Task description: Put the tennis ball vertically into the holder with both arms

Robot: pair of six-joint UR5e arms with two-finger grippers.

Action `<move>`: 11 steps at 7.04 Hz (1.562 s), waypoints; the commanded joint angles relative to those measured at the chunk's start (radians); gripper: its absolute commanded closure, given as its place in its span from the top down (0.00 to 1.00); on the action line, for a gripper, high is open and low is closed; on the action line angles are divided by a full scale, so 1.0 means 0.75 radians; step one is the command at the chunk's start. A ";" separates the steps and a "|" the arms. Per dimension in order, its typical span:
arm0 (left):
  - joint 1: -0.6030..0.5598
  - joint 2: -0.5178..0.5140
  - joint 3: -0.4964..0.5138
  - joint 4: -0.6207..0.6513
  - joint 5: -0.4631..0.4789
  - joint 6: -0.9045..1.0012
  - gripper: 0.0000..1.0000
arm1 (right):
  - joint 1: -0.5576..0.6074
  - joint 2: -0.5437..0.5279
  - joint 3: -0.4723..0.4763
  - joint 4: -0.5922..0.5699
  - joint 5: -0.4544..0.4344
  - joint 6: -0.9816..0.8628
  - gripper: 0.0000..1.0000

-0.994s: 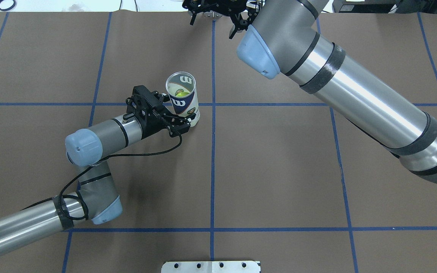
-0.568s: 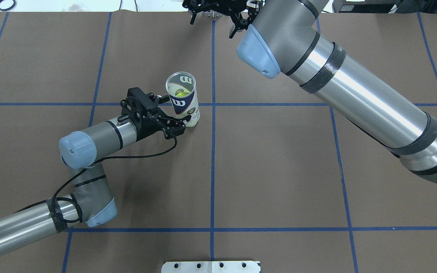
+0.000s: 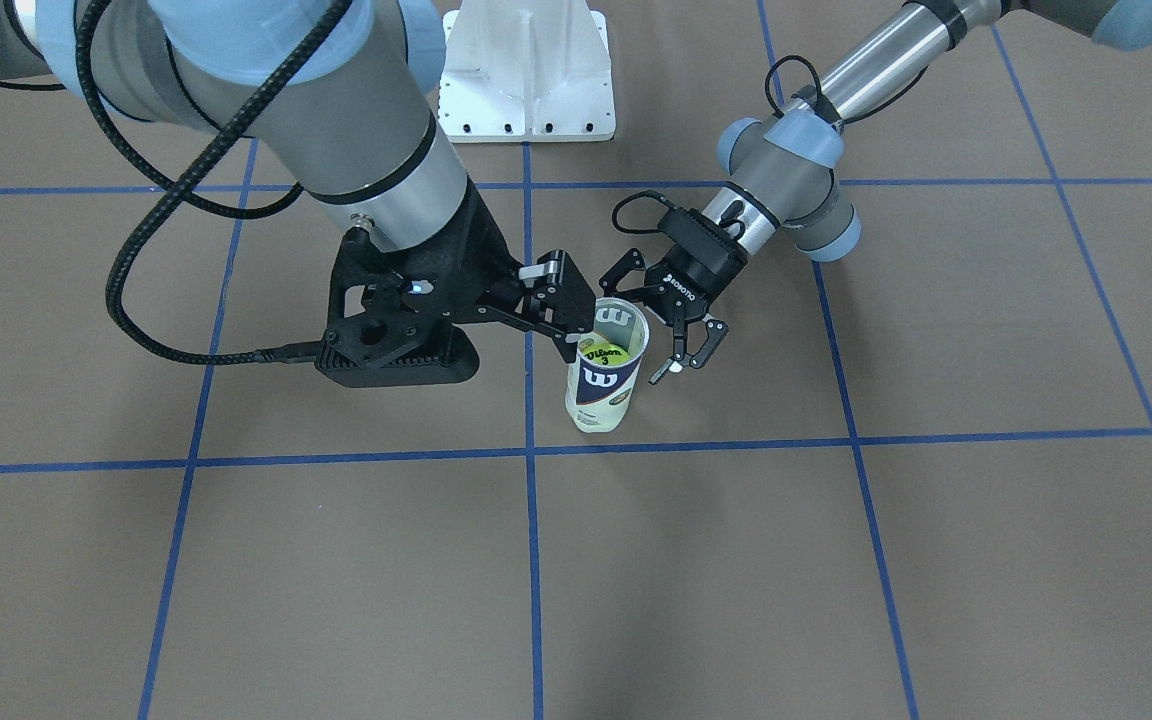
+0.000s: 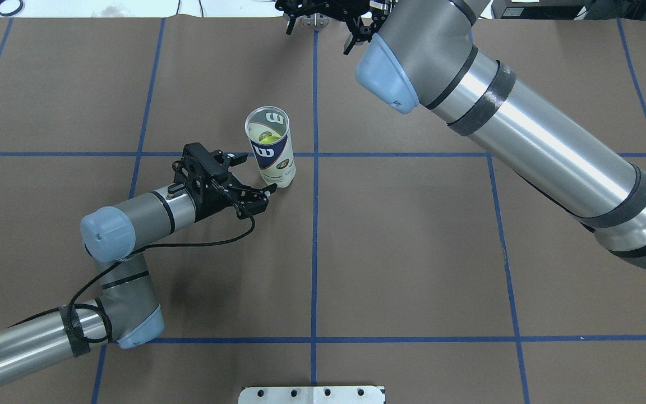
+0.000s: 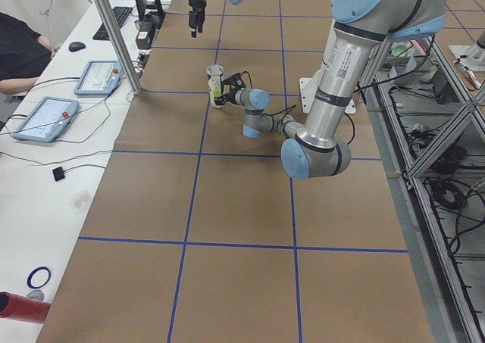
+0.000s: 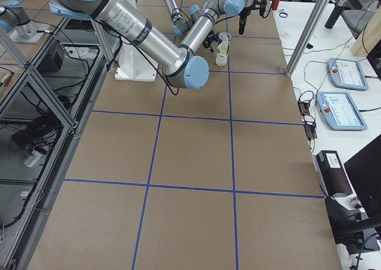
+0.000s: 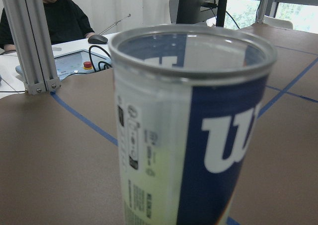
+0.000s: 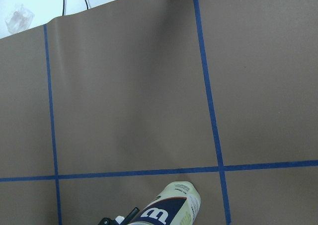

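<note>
On table (image 4: 413, 252) | holder (image 4: 271, 154) upright, clear w/ navy label | ball (image 3: 604, 354) inside

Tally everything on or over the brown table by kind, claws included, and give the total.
claws: 2, the left claw and the right claw
holder: 1
tennis ball: 1, inside the holder
white pedestal: 1
total: 5
</note>
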 commanded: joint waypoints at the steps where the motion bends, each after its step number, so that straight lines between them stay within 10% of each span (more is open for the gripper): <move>1: 0.050 0.083 -0.092 -0.003 -0.002 0.000 0.99 | 0.016 -0.005 0.001 0.000 0.014 -0.012 0.99; 4: 0.097 0.301 -0.360 0.011 -0.016 -0.004 0.99 | 0.061 -0.156 0.162 -0.004 0.052 -0.034 0.99; 7: 0.045 0.523 -0.693 0.231 -0.282 -0.004 0.99 | 0.208 -0.432 0.377 -0.010 0.169 -0.195 0.99; 11: -0.300 0.562 -0.739 0.601 -0.361 -0.090 1.00 | 0.395 -0.802 0.421 -0.010 0.220 -0.681 0.99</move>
